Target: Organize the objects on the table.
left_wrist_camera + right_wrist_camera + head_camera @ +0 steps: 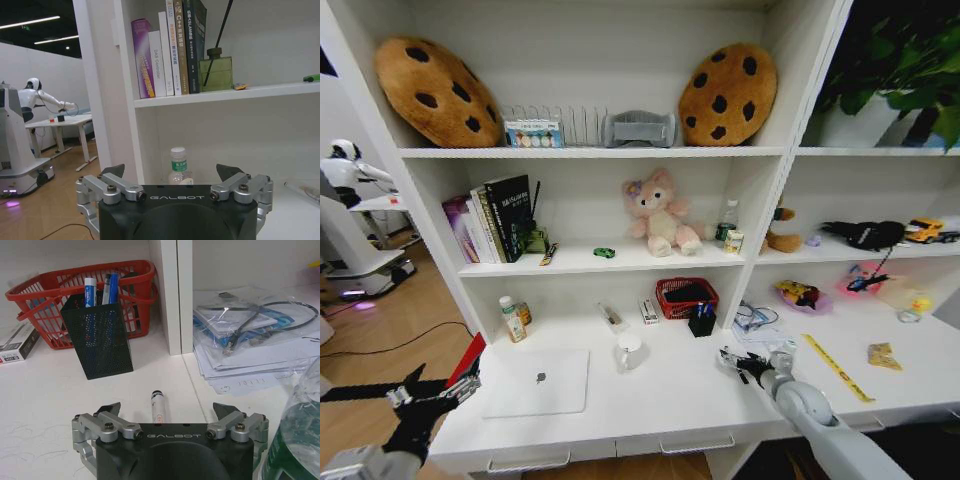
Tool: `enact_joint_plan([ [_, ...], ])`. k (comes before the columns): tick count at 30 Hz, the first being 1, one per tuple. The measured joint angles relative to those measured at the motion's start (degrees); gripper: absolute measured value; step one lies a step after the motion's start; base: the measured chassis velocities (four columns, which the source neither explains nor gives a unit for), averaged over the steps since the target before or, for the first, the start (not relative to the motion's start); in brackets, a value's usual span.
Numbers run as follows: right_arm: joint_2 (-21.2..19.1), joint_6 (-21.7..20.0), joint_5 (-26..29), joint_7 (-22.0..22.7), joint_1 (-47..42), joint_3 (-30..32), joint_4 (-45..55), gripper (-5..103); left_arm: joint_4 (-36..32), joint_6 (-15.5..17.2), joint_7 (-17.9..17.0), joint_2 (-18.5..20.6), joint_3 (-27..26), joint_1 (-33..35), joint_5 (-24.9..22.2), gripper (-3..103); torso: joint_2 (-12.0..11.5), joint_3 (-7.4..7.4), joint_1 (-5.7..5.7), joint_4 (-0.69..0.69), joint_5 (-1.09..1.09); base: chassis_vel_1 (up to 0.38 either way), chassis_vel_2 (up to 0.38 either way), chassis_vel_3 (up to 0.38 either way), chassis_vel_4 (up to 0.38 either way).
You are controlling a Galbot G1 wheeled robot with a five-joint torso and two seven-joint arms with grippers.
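Right gripper (170, 414) hovers low over the desk (670, 400) near its right-centre, jaws spread wide and empty, with a white marker (158, 407) lying flat on the desk between the fingertips. Pen cup (98, 335) holding 2 blue pens (111, 286) stands just beyond, in front of the red basket (40, 295). Left gripper (171, 172) hangs off the desk's left near corner, jaws spread, empty; laptop (537, 381) lies closed at near left, bottle (178, 165) behind it.
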Motion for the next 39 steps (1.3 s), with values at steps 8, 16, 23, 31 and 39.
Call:
enact_joint_plan([
  [8, 0.36, -0.14, -0.35, -0.43, 2.69, -1.81, -1.98, 100, 0.0, 0.0, 0.0, 0.0, 0.0, 0.0, 0.0, 100, 0.0, 0.0, 0.0, 0.01, 0.0, 0.0, 0.0, 0.0, 0.0],
  [16, 0.44, -0.99, -0.27, -0.13, 3.09, -2.39, -2.44, 84, 0.0, 0.0, 0.0, 0.0, 0.0, 0.0, 0.0, 100, 0.0, 0.0, 0.0, 0.0, 0.0, 0.0, 0.0, 0.0, 0.0],
  [23, 0.15, -1.93, 0.83, -0.09, 2.97, -2.46, -2.37, 62, 0.0, 0.0, 0.0, 0.0, 0.0, 0.0, 0.0, 100, 0.0, -0.01, -0.01, 0.0, -0.03, 0.0, 0.0, 0.0, 0.0],
  [31, -0.02, -2.68, 3.12, -0.77, 3.43, -2.77, -2.25, 30, 0.0, 0.0, 0.0, 0.0, 0.0, 0.0, 0.0, 100, 0.0, 0.0, 0.0, 0.0, 0.01, 0.0, 0.0, 0.0, 0.0],
  [39, -0.56, -3.05, 3.53, -2.5, 2.71, -1.86, -1.83, 11, 0.0, 0.0, 0.0, 0.0, 0.0, 0.0, 0.0, 100, 0.0, 0.0, 0.0, 0.0, 0.02, 0.0, 0.0, 0.0, 0.0],
])
